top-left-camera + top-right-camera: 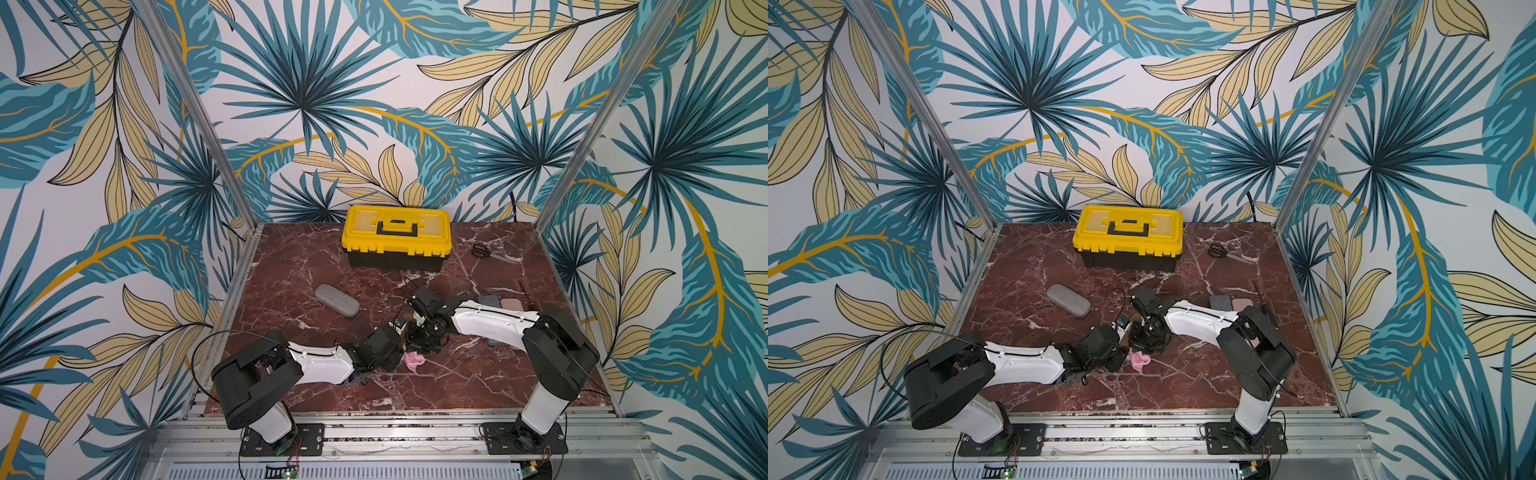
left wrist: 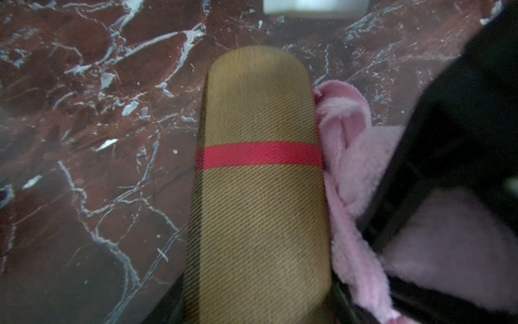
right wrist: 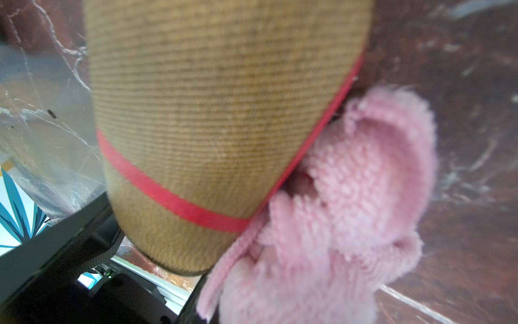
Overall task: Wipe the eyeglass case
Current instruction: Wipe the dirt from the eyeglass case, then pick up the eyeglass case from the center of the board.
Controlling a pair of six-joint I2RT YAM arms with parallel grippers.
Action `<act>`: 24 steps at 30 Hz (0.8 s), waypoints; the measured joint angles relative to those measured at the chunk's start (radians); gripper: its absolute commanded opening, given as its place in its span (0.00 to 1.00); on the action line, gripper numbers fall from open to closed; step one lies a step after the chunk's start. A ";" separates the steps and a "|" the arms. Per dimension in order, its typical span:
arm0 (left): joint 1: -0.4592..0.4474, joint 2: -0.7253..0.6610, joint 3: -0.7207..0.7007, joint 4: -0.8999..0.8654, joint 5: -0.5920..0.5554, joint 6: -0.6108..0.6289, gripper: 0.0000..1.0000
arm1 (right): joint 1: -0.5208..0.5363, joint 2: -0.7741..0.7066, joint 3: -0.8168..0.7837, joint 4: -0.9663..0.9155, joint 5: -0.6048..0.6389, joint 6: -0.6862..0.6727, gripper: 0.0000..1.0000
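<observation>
Walls papered with teal and tan tropical leaves (image 1: pixel 299 95) enclose a red-brown, white-veined marble table (image 1: pixel 291 266) behind and beside; silver aluminium posts (image 1: pixel 197 112) rise from its rear corners, an aluminium rail (image 1: pixel 415 432) fronts it.

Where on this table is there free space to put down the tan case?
Bare marble lies in front, between the left arm and right arm, and at the back left between the yellow toolbox and the grey case. The middle, around the pink cloth, is crowded.
</observation>
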 measured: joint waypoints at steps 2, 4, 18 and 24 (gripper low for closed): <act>0.005 0.000 0.002 0.000 0.013 -0.001 0.29 | -0.022 0.013 0.032 -0.035 -0.007 -0.017 0.00; 0.006 0.000 0.002 0.001 0.018 -0.003 0.29 | -0.061 0.037 0.076 -0.077 -0.024 -0.045 0.00; 0.011 -0.065 -0.018 0.023 0.397 -0.118 0.22 | -0.294 0.169 0.280 -0.141 0.190 -0.270 0.00; 0.187 -0.071 -0.067 0.106 0.552 -0.236 0.18 | -0.294 0.048 0.154 -0.176 0.281 -0.298 0.00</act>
